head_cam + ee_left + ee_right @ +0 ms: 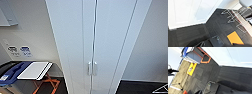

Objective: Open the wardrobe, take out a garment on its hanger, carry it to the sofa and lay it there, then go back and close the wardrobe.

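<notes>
White and flat, the tall narrow wardrobe (100, 37) stood square ahead in the head view, both full-height doors shut, their seam running nearly upright. The pair of small pale vertical handles (92, 68) sat low on that seam, one on each side of it (so neither arm looked clearly nearer). To its left stood blue- and white-topped bins (22, 71) with an orange frame.

In the left wrist view the wardrobe's white base (186, 23) met the dark grey carpet floor (199, 33), with an orange floor patch (234, 38) and thin wire chair legs (233, 16) well apart from it. I could not tell the left gripper's state.

The right wrist view showed the same white base above carpet; that gripper's state could not be told either.
</notes>
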Tool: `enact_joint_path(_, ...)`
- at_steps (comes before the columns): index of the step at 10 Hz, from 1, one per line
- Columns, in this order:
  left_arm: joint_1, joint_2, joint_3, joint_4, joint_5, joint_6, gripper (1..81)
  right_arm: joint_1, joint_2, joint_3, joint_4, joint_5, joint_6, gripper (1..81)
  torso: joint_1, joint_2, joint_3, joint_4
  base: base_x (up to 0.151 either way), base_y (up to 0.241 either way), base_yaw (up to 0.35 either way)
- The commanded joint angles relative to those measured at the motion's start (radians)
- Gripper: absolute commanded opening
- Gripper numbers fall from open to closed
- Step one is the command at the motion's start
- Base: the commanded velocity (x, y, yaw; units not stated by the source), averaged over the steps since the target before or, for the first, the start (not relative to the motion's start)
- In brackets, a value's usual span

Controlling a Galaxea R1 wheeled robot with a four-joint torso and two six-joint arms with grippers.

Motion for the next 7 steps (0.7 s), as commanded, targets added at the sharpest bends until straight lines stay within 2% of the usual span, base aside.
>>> enact_joint_path(1,-0.225,-0.11,0.085,0.041,0.024,-0.002,81.1,0.263,-0.107,0.141,0.008,-0.041,0.005,81.1,0.0,0.0,0.0,0.0,0.0,0.0,0.0)
enact_joint_path(3,-0.332,-0.117,0.091,-0.002,0.027,-0.013,81.1,0.375,-0.101,0.164,0.026,-0.051,0.006,81.1,0.0,0.0,0.0,0.0,0.0,0.0,0.0)
enact_joint_path(4,-0.381,-0.106,0.093,-0.019,0.072,-0.015,81.1,0.422,-0.093,0.164,0.034,-0.063,0.011,81.1,0.0,0.0,-0.001,0.0,0.0,0.0,0.0)
enact_joint_path(7,-0.55,-0.037,0.073,-0.082,0.145,-0.015,81.1,0.508,0.012,0.079,0.029,-0.075,0.02,81.1,0.001,0.001,-0.001,0.0,0.0,0.0,0.0)
